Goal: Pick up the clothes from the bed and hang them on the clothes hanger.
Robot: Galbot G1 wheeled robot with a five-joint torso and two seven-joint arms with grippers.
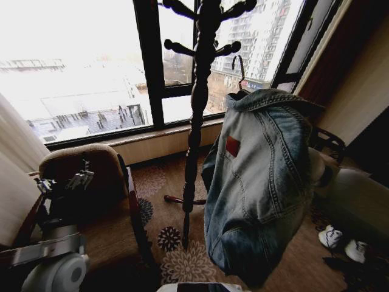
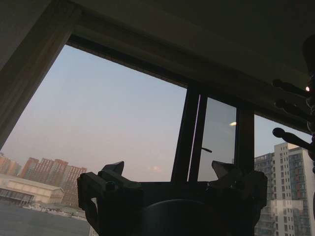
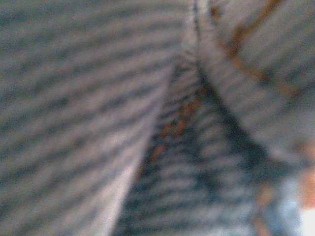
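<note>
Denim fills the right wrist view from edge to edge: pale blue twill with orange-brown stitching along two seams, so close that the right gripper's fingers are hidden and I cannot tell how they stand. In the head view the light-blue washed denim jacket [image 1: 261, 182] hangs in the air at the right, back outward, its small brown leather patch [image 1: 232, 146] below the collar, the hem bunched low above the patterned brown carpet [image 1: 176, 249]. The slim hook of the thin black clothes hanger [image 1: 239, 66] rises from the collar and sits just beside the dark turned-wood coat stand [image 1: 196, 121]; whether it rests on a peg cannot be told. The right gripper is hidden behind the jacket.

The left gripper [image 2: 170, 173] is parked low at the left of the head view, above a brown upholstered armchair with a dark wooden frame [image 1: 100, 182]. In its own wrist view the two fingers stand well apart with nothing between them, pointing up toward the window.

A pair of white shoes [image 1: 343, 242] lies on the carpet at the right. Beyond the stand, a large black-framed window [image 1: 152, 61] shows city buildings.
</note>
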